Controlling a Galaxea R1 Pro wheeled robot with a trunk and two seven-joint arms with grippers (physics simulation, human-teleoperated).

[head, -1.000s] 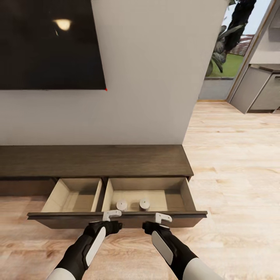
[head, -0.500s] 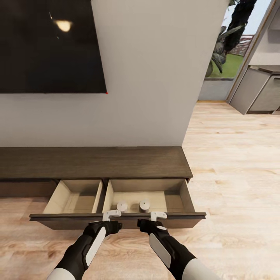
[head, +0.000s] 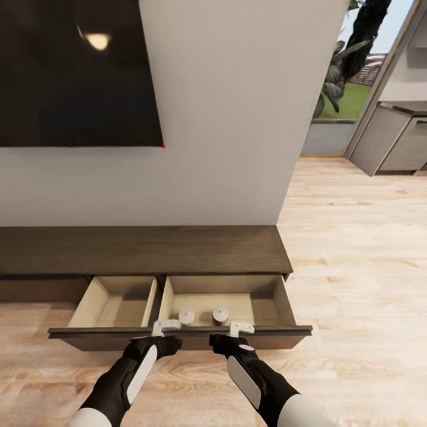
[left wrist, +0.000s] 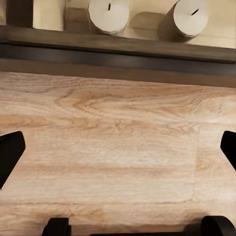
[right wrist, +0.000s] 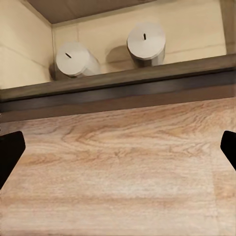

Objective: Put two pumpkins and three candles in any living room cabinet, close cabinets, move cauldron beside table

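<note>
Your head camera faces a plain white wall (head: pixel 225 118) with a big black flat TV screen (head: pixel 77 71) mounted on it, pale wood-plank floor (head: pixel 356 249) running off to your right toward an opening with grey units (head: pixel 394 136) and a dark leafy plant (head: pixel 350 53). Against the wall sits the long low dark-brown wood TV console (head: pixel 142 249), and its wide handle-less drawer front (head: pixel 284 335) is pulled out, showing two pale beige compartments side by side. The left compartment (head: pixel 115 299) looks bare from here. In the right compartment (head: pixel 261 299) two short pale grey cylinder candles stand upright just behind the drawer front, near each other but apart: left candle (head: pixel 186 316) (left wrist: pixel 109 14) (right wrist: pixel 73 59), right candle (head: pixel 220 312) (left wrist: pixel 186 17) (right wrist: pixel 146 42). Both have wicks visible in the wrist views. Your left gripper (head: pixel 165 326) and right gripper (head: pixel 241 328), black fingers and white brackets on black wrists, sit at the top edge of the drawer front, left one just in front of the left candle, right one just right of the right candle. In both wrist views the dark fingertips sit far apart at the frame sides with only floor between them, so both pincers are spread wide and pinching nothing. Can't tell if the fingers actually touch the drawer front.
</note>
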